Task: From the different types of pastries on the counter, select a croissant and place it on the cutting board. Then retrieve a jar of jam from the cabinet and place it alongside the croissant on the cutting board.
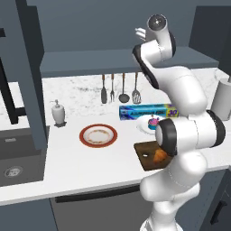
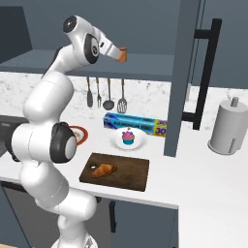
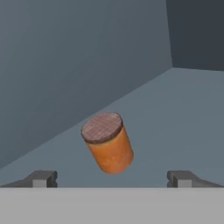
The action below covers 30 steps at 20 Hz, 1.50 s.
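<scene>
Gripper (image 3: 112, 178), fingers spread wide, is lined up on the jar (image 3: 108, 142) standing on the cabinet (image 2: 145, 63) shelf, so the jaws can close around it, while the croissant (image 2: 103, 169) already lies on the board (image 2: 131, 174).

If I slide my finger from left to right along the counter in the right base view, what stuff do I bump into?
Round red-rimmed plate → golden-orange croissant on the dark brown cutting board → cupcake with blue wrapper and pink topping → blue foil box → grey paper towel roll.
</scene>
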Motion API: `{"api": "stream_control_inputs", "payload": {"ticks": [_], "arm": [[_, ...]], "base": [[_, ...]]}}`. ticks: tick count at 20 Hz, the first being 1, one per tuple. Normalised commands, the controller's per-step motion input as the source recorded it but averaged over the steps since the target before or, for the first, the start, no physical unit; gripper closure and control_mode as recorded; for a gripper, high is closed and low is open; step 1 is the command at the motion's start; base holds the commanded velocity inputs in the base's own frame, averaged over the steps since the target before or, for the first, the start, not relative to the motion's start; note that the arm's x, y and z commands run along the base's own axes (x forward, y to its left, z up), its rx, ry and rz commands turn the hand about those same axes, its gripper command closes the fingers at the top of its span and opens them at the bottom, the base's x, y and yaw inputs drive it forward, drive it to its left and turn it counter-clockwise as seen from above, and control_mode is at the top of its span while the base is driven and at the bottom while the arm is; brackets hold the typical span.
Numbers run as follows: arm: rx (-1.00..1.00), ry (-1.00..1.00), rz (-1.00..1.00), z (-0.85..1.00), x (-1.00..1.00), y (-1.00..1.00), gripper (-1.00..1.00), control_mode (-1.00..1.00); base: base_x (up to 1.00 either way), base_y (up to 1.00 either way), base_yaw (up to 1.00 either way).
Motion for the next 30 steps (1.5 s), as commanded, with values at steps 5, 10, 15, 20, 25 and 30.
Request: {"api": "stream_control_inputs", "payload": {"ticks": [5, 10, 15, 20, 25, 30], "arm": [[0.06, 0.0, 0.04, -0.06, 0.34, -0.33, -1.0, -1.0], [0.02, 0.0, 0.01, 0.0, 0.0, -0.02, -1.0, -1.0], [0.02, 0.04, 0.0, 0.0, 0.03, 0.0, -1.0, -1.0], [0.01, 0.03, 0.0, -0.02, 0.14, 0.0, -1.0, -1.0], [0.01, 0.0, 0.01, 0.0, 0.1, -0.01, -1.0, -1.0], [0.0, 0.0, 0.04, -0.1, 0.22, 0.0, -1.0, -1.0]], "base": [[0.0, 0.0, 0.0], [0.0, 0.0, 0.0], [0.0, 0.0, 0.0], [0.0, 0.0, 0.0], [0.0, 0.0, 0.0], [0.0, 0.0, 0.0]]}}
